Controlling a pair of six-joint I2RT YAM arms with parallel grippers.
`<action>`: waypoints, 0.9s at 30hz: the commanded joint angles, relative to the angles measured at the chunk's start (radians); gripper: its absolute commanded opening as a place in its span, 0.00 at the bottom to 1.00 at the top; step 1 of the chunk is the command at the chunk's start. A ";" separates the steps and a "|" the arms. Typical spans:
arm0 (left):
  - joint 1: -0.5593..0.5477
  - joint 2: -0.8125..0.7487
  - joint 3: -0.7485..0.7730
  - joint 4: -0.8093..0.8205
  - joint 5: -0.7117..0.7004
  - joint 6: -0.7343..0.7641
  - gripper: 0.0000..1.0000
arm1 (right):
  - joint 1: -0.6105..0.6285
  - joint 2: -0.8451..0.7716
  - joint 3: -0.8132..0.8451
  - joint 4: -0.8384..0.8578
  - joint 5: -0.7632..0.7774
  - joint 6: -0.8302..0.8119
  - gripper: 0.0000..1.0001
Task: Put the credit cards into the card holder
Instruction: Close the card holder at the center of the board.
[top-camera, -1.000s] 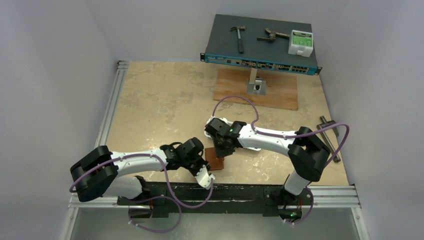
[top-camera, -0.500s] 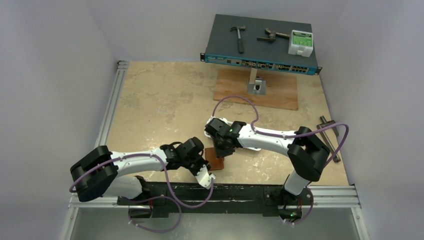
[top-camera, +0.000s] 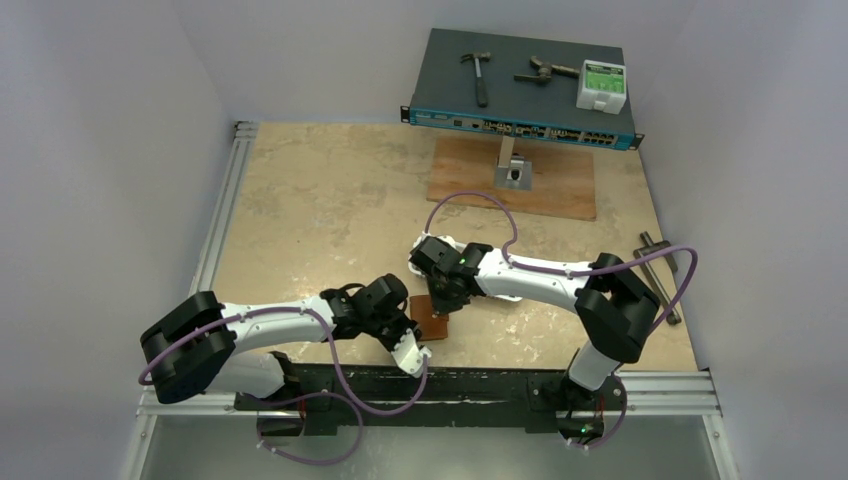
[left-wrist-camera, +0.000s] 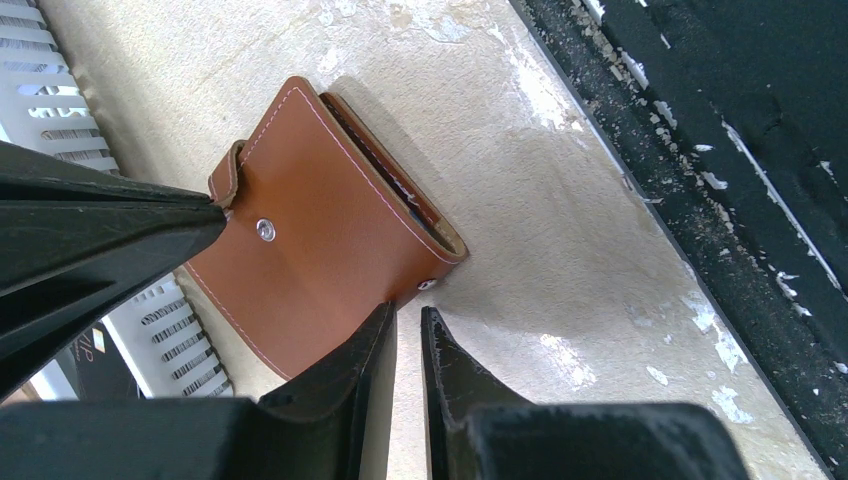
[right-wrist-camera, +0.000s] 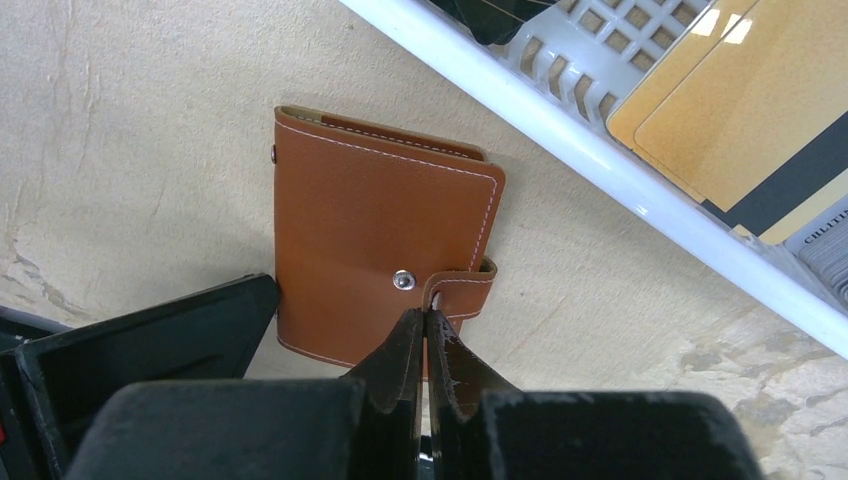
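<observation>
Right gripper (right-wrist-camera: 426, 318) fingers had drawn together since a second before, when a gap stood between them; both arms otherwise sat where they were. Nearest, by the worktop's (top-camera: 330, 200) near edge and about midway along it, the left gripper (left-wrist-camera: 408, 320) hung low with its fingers a narrow slit apart, bare worktop showing in the gap and nothing between them. One fingertip (left-wrist-camera: 375, 325) sat at the holder's (left-wrist-camera: 330, 230) near edge; whether it touched could not be told.

The holder lay flat and folded, its tab (right-wrist-camera: 462, 283) wrapped over the edge beside the snap stud. From the far side the right gripper came down on it with its fingers pressed tight together, their tips meeting at the tab's end. Whether any leather was caught between them could not be told.

Just beyond the holder stood the tray (right-wrist-camera: 600, 150), white and slotted, its rim close to the holder but apart from it. Cards (right-wrist-camera: 720, 110) lay inside, orange-yellow ones overlapping a darker one, with a greyish one at the side.

Farther back a board (top-camera: 515, 180) lay near the far edge. Past that edge sat a switch (top-camera: 520, 100) with a hammer (top-camera: 480, 75) on top.
</observation>
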 joint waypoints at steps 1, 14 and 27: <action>-0.002 0.006 0.032 0.032 0.018 -0.013 0.14 | -0.004 -0.032 -0.016 0.036 0.006 0.004 0.00; -0.002 0.030 0.053 0.038 0.013 0.014 0.17 | -0.004 -0.007 -0.013 0.053 -0.027 -0.053 0.00; -0.002 0.062 0.067 0.041 0.001 0.032 0.20 | -0.002 0.037 -0.012 0.076 -0.094 -0.096 0.00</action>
